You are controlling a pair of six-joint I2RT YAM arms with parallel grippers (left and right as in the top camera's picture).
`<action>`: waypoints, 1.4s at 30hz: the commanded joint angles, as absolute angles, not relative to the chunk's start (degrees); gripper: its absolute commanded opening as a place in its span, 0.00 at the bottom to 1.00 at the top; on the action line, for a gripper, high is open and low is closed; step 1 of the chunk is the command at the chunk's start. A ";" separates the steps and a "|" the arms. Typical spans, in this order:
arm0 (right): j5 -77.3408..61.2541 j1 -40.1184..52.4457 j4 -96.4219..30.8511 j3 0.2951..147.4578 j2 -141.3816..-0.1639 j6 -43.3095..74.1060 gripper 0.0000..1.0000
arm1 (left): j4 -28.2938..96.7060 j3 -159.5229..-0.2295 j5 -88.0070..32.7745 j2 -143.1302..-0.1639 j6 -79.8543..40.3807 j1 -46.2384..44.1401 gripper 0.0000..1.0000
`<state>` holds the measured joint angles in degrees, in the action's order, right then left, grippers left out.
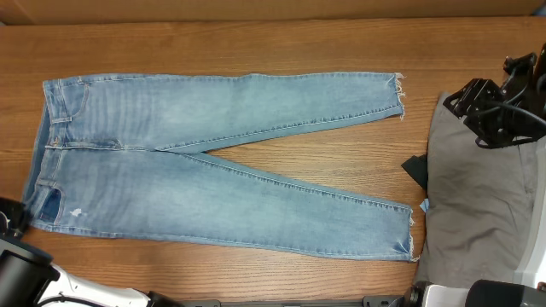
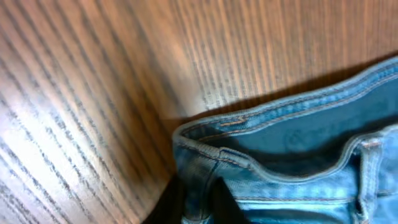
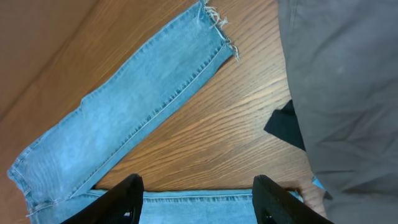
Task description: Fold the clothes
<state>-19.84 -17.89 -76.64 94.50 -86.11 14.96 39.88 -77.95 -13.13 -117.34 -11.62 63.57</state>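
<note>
The light-blue jeans [image 1: 213,111] lie flat on the wooden table, waist at the left, and the two legs with frayed hems spread to the right. My left gripper [image 1: 13,218] is at the waist's near left corner. In the left wrist view its dark fingers [image 2: 199,202] are shut on the waistband [image 2: 273,134]. The grey trousers [image 1: 478,213] lie at the right edge. My right gripper [image 1: 467,98] hovers above their far end, open and empty. In the right wrist view its fingers [image 3: 202,202] are spread wide over the table and the near leg, with the far leg [image 3: 137,99] and the grey trousers [image 3: 348,93] beyond.
A small black patch [image 1: 416,170] sticks out at the left edge of the grey trousers and also shows in the right wrist view [image 3: 283,127]. Bare wood [image 1: 281,158] shows between the two legs. A cardboard wall [image 1: 256,8] runs along the far edge.
</note>
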 commanded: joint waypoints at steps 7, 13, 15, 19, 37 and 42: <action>-12.73 -17.76 -76.84 89.54 -86.17 20.38 0.60 | 42.15 -77.10 -17.47 -118.26 -11.79 64.49 0.04; -12.03 -17.76 -69.82 70.28 -86.85 25.12 0.58 | 43.11 -77.10 -19.42 -114.67 -11.81 64.53 0.04; -12.08 -17.76 -67.53 64.07 -87.22 26.92 0.49 | 43.38 -77.10 -19.64 -114.61 -12.05 64.53 0.04; -12.23 -17.76 -65.56 54.63 -87.42 27.49 0.46 | 44.16 -77.10 -19.57 -114.61 -12.05 64.60 0.04; -11.92 -17.74 -66.67 42.26 -86.52 34.70 0.48 | 43.38 -77.10 -19.57 -114.61 -12.08 64.86 0.04; -12.10 -17.74 -65.52 39.00 -86.52 38.61 0.54 | 43.16 -77.10 -19.57 -114.61 -12.45 64.86 0.04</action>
